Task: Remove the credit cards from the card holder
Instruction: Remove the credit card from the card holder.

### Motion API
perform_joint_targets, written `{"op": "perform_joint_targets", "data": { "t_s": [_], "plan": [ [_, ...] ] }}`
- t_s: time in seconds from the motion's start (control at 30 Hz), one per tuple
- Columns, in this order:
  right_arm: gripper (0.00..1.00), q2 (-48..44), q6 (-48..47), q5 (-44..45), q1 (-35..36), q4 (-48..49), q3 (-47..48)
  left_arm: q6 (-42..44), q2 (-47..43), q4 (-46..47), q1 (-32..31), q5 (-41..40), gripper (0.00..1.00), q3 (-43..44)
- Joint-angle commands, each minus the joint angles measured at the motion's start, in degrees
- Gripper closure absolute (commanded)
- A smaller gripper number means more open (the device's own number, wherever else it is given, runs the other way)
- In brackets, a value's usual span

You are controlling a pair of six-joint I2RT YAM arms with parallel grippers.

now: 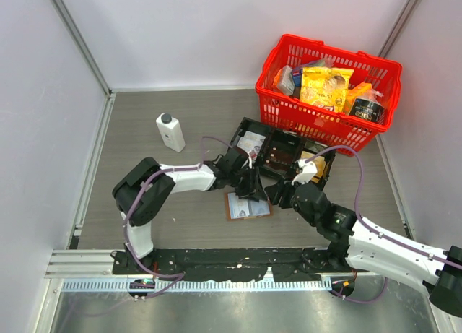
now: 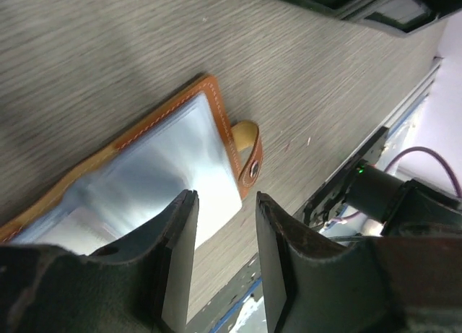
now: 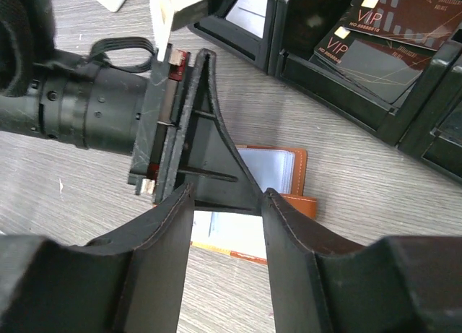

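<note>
Presently hovering with left gripper [image 2: 225, 203] parted, gripping nothing, just above card holder [image 2: 180, 145] spread flat on table [image 2: 108, 44] beside black tray [image 3: 276, 22]. Right gripper [image 3: 228, 196] likewise parted and empty, close beside the left one. Seemingly credit cards [image 1: 249, 207] within the pale pockets, though too blurred for certainty.

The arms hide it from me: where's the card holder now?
The card holder lies open at the table's centre in the top view, just nearer than the black tray, under the left gripper.
</note>
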Motion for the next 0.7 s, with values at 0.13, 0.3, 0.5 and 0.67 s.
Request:
{"op": "perform_joint_targets", "data": {
  "t_s": [0.13, 0.3, 0.5, 0.67],
  "plan": [
    [0.54, 1.21, 1.09, -4.57, 0.07, 7.91, -1.50, 6.35, -18.14, -9.93, 2.78, -11.17, 0.53, -1.60],
    [0.54, 6.56, 3.28, -8.17, -0.02, 14.49, -2.82, 9.25, -21.41, -14.59, 5.69, -12.49, 0.55, -4.68],
    [0.54, 17.64, 9.60, -14.32, -1.68, 27.59, -5.63, 12.15, -21.24, -16.62, 5.60, -11.09, 0.60, -7.93],
    [0.56, 26.77, 13.56, -18.72, -3.62, 39.80, -7.22, 13.47, -20.19, -16.36, 5.34, -10.30, 0.63, -8.99]
  ]
}}
